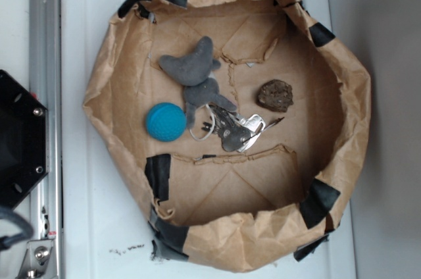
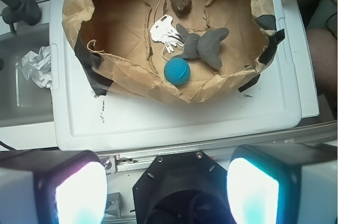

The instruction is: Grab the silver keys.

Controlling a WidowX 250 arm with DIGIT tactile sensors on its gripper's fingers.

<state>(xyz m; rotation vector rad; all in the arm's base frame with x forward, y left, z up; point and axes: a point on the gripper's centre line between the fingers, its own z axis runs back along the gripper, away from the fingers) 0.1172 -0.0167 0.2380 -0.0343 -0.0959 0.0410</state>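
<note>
At the bottom of the wrist view, my gripper (image 2: 166,192) hangs with its two fingers (image 2: 79,192) spread wide apart, nothing between them and touching nothing. It sits back over the black base mount (image 2: 177,187), well apart from the brown paper bin (image 2: 79,18) on the white tabletop (image 2: 174,123).

The silver keys (image 1: 238,131) lie on the floor of the bin, near its middle, their wire ring (image 1: 202,127) toward the blue ball (image 1: 165,122). The grey plush toy (image 1: 196,75) lies just beside them and its lower end overlaps the ring side of the bunch. The blue ball rests near the ring, close to the plush. The brown rock (image 1: 274,95) sits apart on the far side of the keys, with bare paper between.

The bin's crumpled walls stand up all round, patched with black tape (image 1: 158,175) at several places, and a torn paper flap (image 1: 243,157) lies just beside the keys on the floor. Above the keys the bin is open. Beside the tabletop runs a metal rail (image 1: 45,95), and in the wrist view a crumpled white paper (image 2: 39,68) lies in a grey tray (image 2: 21,108).
</note>
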